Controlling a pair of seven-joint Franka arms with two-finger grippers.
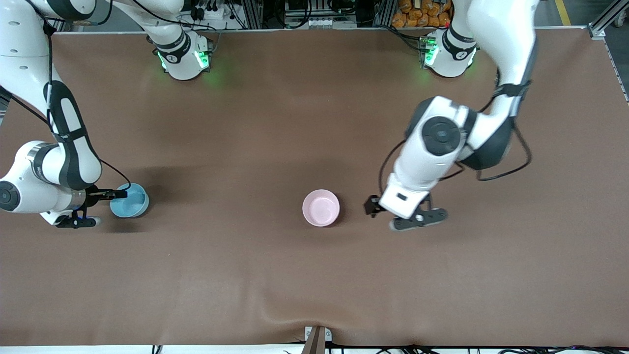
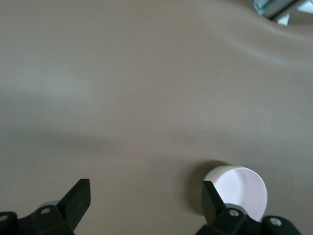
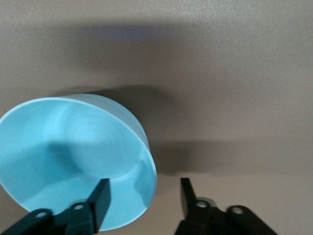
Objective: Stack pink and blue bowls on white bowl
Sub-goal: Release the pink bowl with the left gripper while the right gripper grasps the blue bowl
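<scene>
The pale pink bowl (image 1: 321,207) stands upright near the middle of the table. In the left wrist view (image 2: 244,193) a whitish edge shows at its outer rim. I cannot tell whether that is the white bowl under it; no separate white bowl shows. The light blue bowl (image 1: 129,200) stands toward the right arm's end. My right gripper (image 1: 109,208) is open and straddles the blue bowl's (image 3: 73,156) rim, with one finger (image 3: 100,198) over the inside and the other outside. My left gripper (image 1: 400,219) is open and empty, over bare table beside the pink bowl.
The brown table mat (image 1: 314,275) has a wrinkle near its front edge, by a small metal bracket (image 1: 317,339). The arm bases (image 1: 184,56) stand along the edge of the table farthest from the front camera.
</scene>
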